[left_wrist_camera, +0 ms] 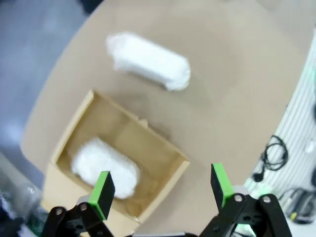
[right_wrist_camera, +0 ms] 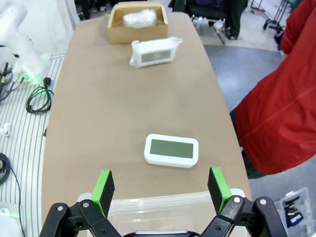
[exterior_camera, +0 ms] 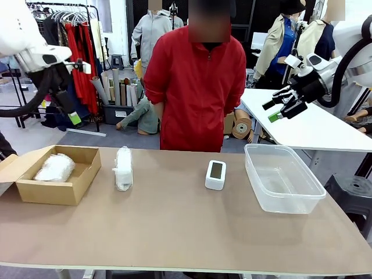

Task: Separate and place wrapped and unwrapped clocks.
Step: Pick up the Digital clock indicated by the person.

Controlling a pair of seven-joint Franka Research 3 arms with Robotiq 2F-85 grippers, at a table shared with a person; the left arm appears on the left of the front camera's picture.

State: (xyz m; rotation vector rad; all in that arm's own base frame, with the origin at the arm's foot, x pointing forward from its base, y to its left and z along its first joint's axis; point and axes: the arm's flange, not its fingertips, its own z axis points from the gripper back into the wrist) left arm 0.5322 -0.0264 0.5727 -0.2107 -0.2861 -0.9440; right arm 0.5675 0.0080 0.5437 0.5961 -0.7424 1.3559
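Observation:
One wrapped clock (exterior_camera: 54,167) (left_wrist_camera: 104,168) (right_wrist_camera: 140,18), a white bubble-wrap bundle, lies inside the brown cardboard box (exterior_camera: 81,177) (left_wrist_camera: 163,163) (right_wrist_camera: 114,29) at the table's left. A second wrapped clock (exterior_camera: 123,168) (left_wrist_camera: 148,61) (right_wrist_camera: 154,52) lies on the table just right of the box. The unwrapped clock (exterior_camera: 215,174) (right_wrist_camera: 171,150), white with a grey screen, rests mid-table. My left gripper (exterior_camera: 74,114) (left_wrist_camera: 162,189) hangs open high above the box. My right gripper (exterior_camera: 280,108) (right_wrist_camera: 161,186) is open, raised above the clear plastic tub (exterior_camera: 302,200) (right_wrist_camera: 148,205).
A person in a red jacket (exterior_camera: 196,87) (right_wrist_camera: 284,98) stands at the far edge of the table, arms down. A second white table (exterior_camera: 308,125) stands at the back right. Bare tabletop (exterior_camera: 174,226) stretches along the near side.

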